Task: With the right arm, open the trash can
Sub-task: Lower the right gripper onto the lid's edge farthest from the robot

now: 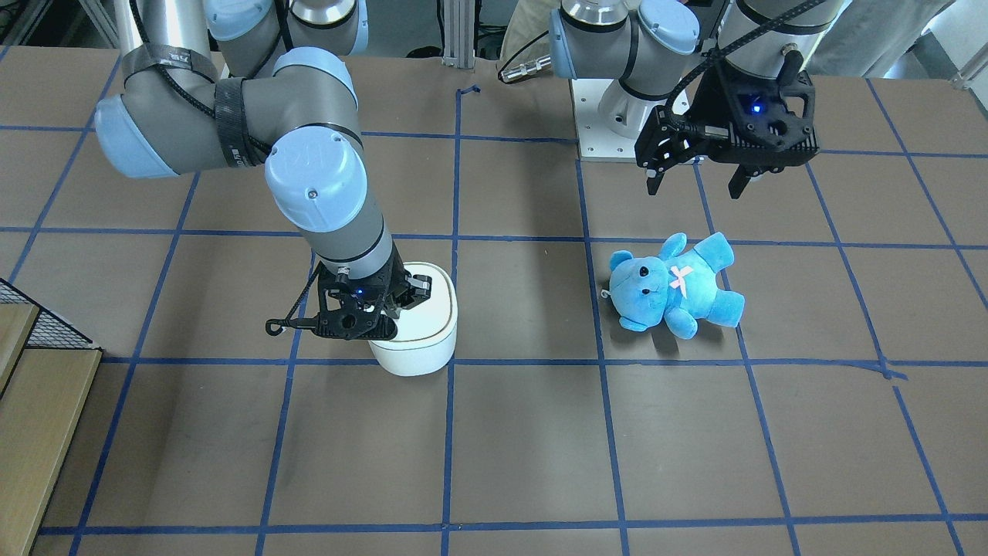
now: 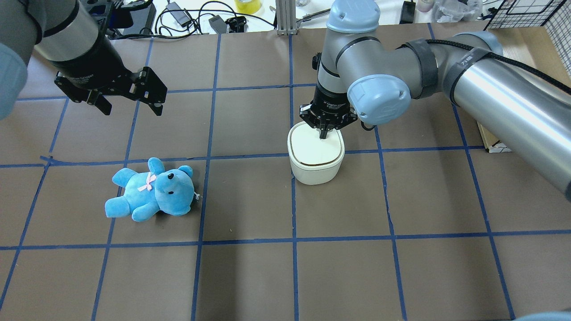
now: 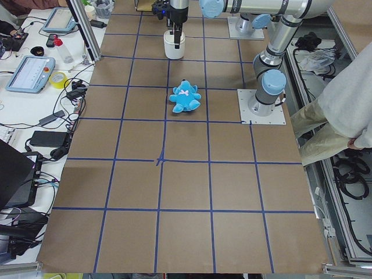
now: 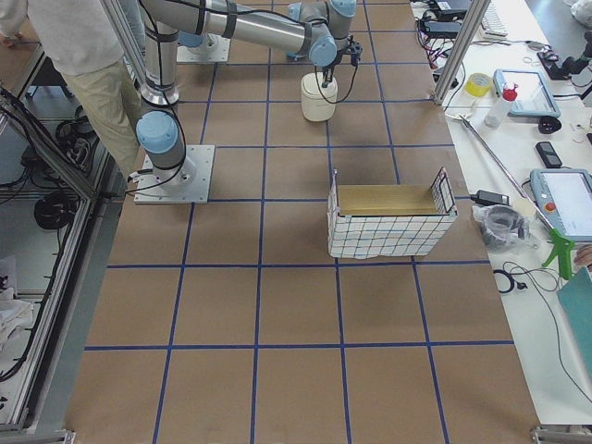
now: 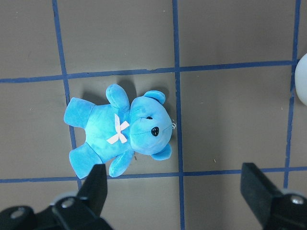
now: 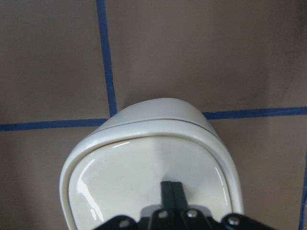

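One trash can (image 2: pixel 316 165) logged: found upright on the desk (image 2: pixel 250 276), right of centre from overhead, straddling a blue tape line (image 2: pixel 294 214). Recorded white body, rounded-square form, lid (image 2: pixel 312 151) flat and shut, thin dark rim line unbroken all round.

Checked right claw (image 2: pixel 322 136): clenched, pointing straight down, tips set on the far part of the lid as seen from overhead. Confirmed from the wrist view: black fingers (image 6: pixel 166 191) pressed side by side, no gap, meeting the glossy lid surface. Grasping nothing.

Checked left claw (image 2: pixel 132 108): released, spread wide, empty, hanging above the desk well apart from the trash can. Noted a blue indicator light (image 1: pixel 756 108) on its body in the front view.

Noted a blue teddy bear (image 2: pixel 151 189) lying on its back on the desk, near the left claw but untouched. Recorded a pale pink crossed ribbon (image 5: pixel 118 132) on its chest, head toward the trash can side. Found it well apart from the trash can, with a tape line between.
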